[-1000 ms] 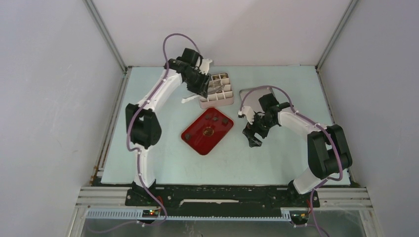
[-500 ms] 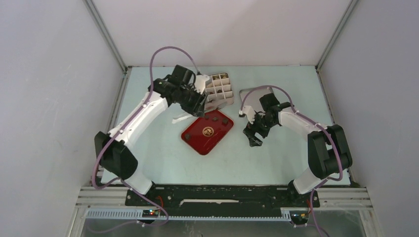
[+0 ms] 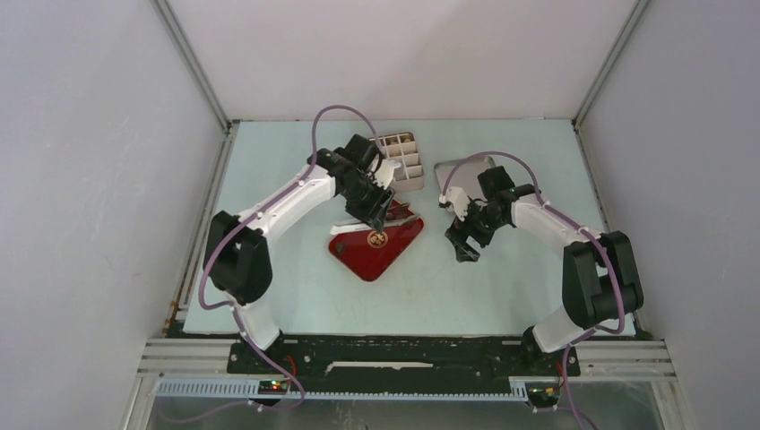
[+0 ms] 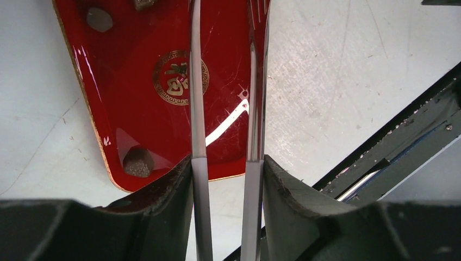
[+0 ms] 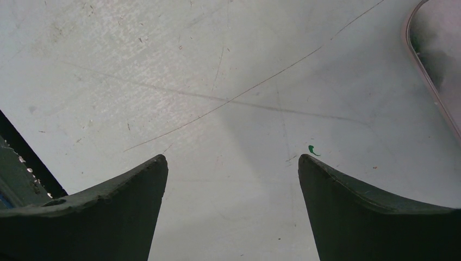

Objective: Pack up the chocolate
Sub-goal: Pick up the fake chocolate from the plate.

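Dark brown chocolate pieces lie on the red tray [image 4: 136,92]: one [image 4: 137,163] near its corner, another [image 4: 99,19] further along the same edge. My left gripper [image 4: 227,160] hovers over the tray [image 3: 367,255] beside the gold emblem [image 4: 179,77], shut on metal tweezers [image 4: 197,109]. Their two arms reach out over the tray with nothing between them. My right gripper [image 5: 231,157] stands open above bare table, right of the tray [image 3: 462,244]. The white compartment box [image 3: 405,168] sits behind the tray.
A grey lid [image 3: 459,173] lies flat right of the box, its edge showing in the right wrist view [image 5: 435,60]. The left arm [image 3: 287,202] arches over the table's left half. Grey walls enclose the table on three sides.
My left arm has swung from the compartment box down toward me and now holds the tweezers over the red tray. The right gripper has shifted slightly and stays open.
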